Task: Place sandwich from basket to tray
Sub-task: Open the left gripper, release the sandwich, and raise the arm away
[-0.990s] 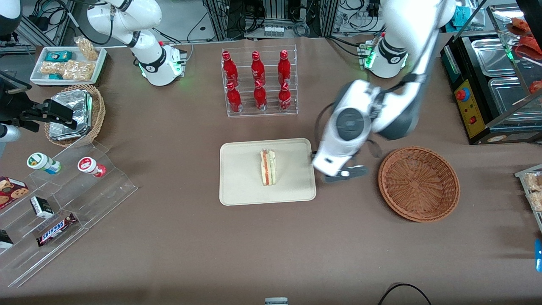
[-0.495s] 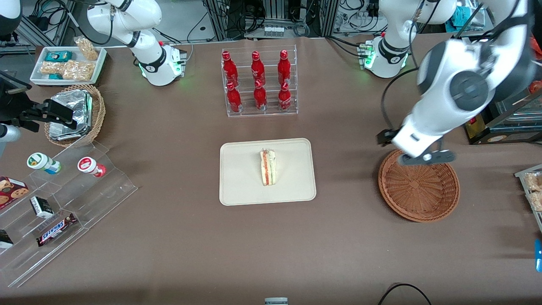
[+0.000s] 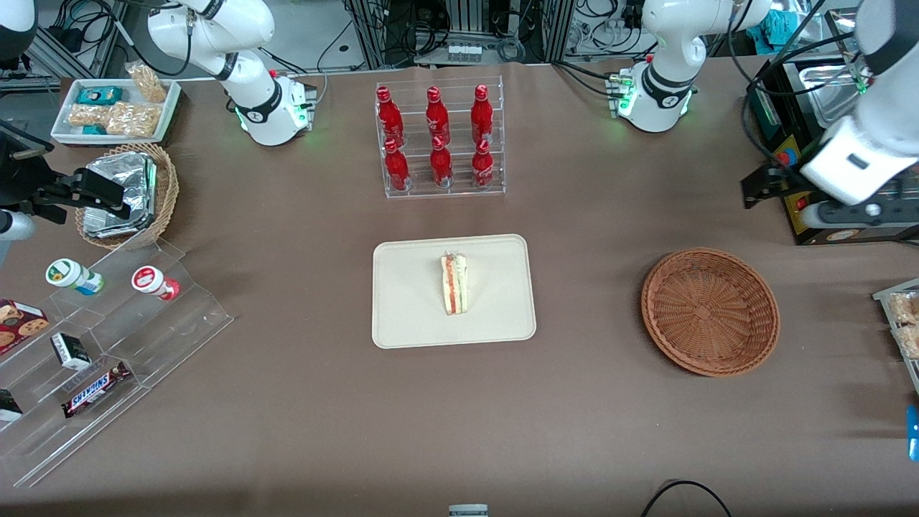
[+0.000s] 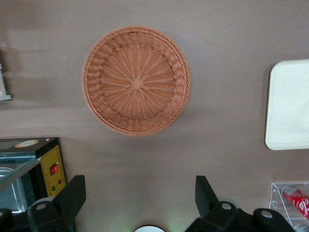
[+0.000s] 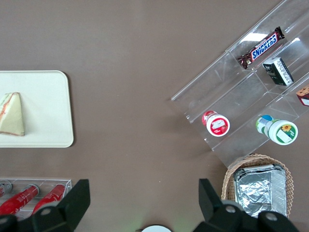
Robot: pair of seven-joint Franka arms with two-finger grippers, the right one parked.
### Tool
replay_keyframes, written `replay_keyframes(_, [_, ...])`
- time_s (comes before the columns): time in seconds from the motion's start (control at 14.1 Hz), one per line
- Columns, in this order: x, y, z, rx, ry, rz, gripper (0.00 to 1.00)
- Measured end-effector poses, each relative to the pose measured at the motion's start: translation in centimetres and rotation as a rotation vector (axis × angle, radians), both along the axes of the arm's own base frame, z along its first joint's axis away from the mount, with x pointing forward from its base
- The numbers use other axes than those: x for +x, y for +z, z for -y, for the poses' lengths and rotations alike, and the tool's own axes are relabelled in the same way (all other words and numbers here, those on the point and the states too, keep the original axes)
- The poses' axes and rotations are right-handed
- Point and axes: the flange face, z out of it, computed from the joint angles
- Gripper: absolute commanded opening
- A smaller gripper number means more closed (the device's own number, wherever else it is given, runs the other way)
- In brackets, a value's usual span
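The gripper point(image 4: 137, 193) has its fingers point(image 4: 72, 195) spread wide apart and holds nothing; it hangs high, toward the working arm's end of the table, farther from the front camera than the basket point(image 3: 709, 311). The sandwich point(image 3: 454, 283) lies on the tray point(image 3: 409, 316), well apart from the basket.

Overhead front view; downward wrist cameras

Six red soda bottles point(image 3: 436, 136) are standing in the clear rack, and one sandwich point(image 3: 454, 283) is lying on one tray point(image 3: 409, 301). One basket point(image 3: 709, 311) is sitting nearby, and one gripper point(image 4: 137, 199) is hovering above the worktop.
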Motion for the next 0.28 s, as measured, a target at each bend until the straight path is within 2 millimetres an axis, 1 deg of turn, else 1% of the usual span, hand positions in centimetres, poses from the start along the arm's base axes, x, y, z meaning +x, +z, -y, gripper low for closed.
replay_keyframes(0.14, [0.2,1.1,-1.9,-0.001,0.032,0.025,1.0])
replay_keyframes(0.28, [0.4,2.1,-3.0,-0.002,0.05,0.048,1.0])
